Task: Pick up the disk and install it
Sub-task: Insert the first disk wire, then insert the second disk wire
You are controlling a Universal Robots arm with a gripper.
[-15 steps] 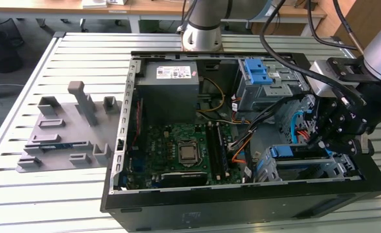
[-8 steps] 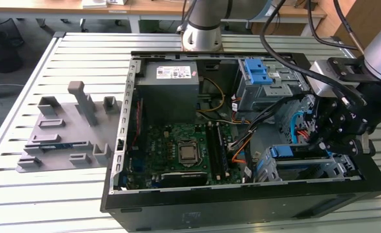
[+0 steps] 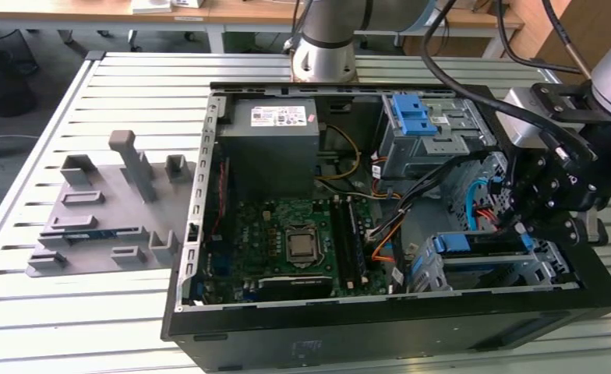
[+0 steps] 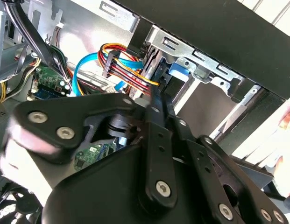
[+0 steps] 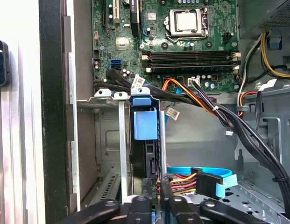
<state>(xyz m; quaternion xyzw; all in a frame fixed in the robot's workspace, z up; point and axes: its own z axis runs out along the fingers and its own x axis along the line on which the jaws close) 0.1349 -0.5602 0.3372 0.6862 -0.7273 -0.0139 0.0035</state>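
1. The computer case (image 3: 389,327) is black outside, bare grey metal inside.
2. The motherboard (image 3: 284,234) is dark green.
3. The disk's bracket (image 5: 145,119) is blue.
4. Cables (image 4: 130,70) run orange, red, yellow and light blue.
5. The gripper (image 3: 539,206) is black.

Slatted metal worktable (image 3: 97,312), wooden desk (image 3: 233,12) behind, grey floor, even indoor light.
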